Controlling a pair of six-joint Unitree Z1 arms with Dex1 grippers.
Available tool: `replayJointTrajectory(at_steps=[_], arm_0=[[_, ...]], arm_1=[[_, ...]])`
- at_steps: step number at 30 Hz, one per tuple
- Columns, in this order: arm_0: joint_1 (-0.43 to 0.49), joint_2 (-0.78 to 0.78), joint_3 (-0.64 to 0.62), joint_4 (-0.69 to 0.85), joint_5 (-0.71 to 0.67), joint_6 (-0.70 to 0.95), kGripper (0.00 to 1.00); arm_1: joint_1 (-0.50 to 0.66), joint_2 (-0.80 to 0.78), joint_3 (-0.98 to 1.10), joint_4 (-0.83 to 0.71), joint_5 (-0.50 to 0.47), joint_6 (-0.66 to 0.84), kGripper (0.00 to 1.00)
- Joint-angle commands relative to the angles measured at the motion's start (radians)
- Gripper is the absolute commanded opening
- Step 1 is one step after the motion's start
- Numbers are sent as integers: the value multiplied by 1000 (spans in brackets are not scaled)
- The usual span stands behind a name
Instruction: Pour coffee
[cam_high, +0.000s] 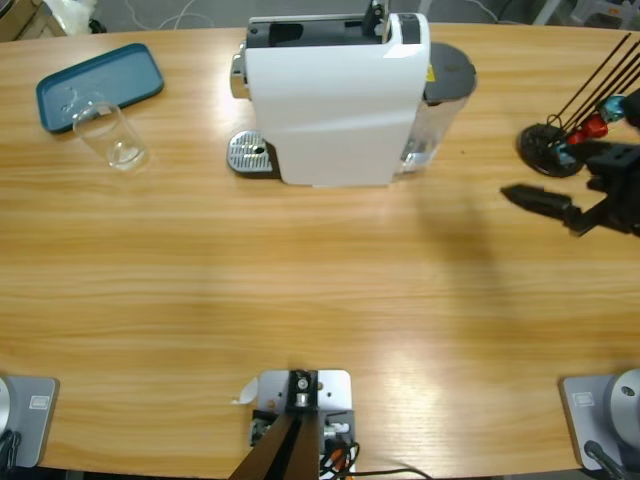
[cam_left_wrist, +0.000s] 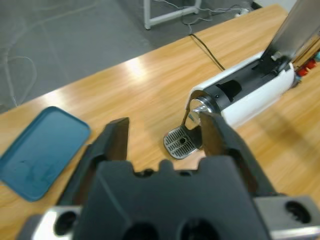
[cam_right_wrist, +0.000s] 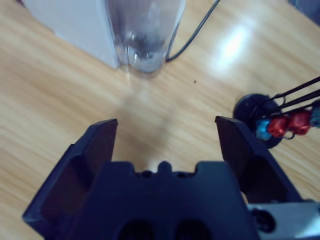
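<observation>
- We see the left claw (cam_left_wrist: 162, 137) nearest the camera in its wrist view, jaws wide, empty, above the wooden table (cam_high: 320, 290).
- We see the right claw (cam_right_wrist: 167, 137) spread wide, empty, near the black capsule rack (cam_high: 560, 140).
- We locate the clear glass cup (cam_high: 110, 135) beside the blue tray (cam_high: 100, 85), left of the white coffee machine (cam_high: 335, 100); coffee in it is indiscernible.

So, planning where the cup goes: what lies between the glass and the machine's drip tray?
Only bare wooden table lies between the glass and the drip tray, as the high view shows.
</observation>
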Motion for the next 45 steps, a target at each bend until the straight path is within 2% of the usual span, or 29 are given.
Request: replayJointTrajectory(at_steps=[1, 5, 6, 8, 9, 12, 17, 19, 45], arm_0=[[-31, -53, 66, 149, 76, 90, 826], [-29, -93, 168, 149, 80, 88, 821], [-21, -112, 191, 133, 80, 84, 817], [4, -143, 229, 98, 80, 80, 810], [15, -155, 246, 77, 80, 79, 805], [40, -174, 281, 35, 80, 68, 730], [46, -200, 314, 13, 80, 58, 729], [46, -204, 323, 4, 80, 57, 729], [46, -186, 340, -21, 79, 68, 732]], arm_1=[[-114, -4, -104, 196, -49, 150, 1000], [-296, 10, -131, 232, -51, 151, 985], [-358, 11, -134, 232, -49, 154, 940], [-462, 21, -141, 228, -17, 162, 731], [-503, 35, -142, 221, -3, 175, 673], [-577, 89, -135, 168, 42, 189, 665], [-603, 160, -107, 78, 95, 200, 660], [-605, 171, -103, 56, 96, 190, 637], [-669, 283, -90, -58, 79, 163, 637]])
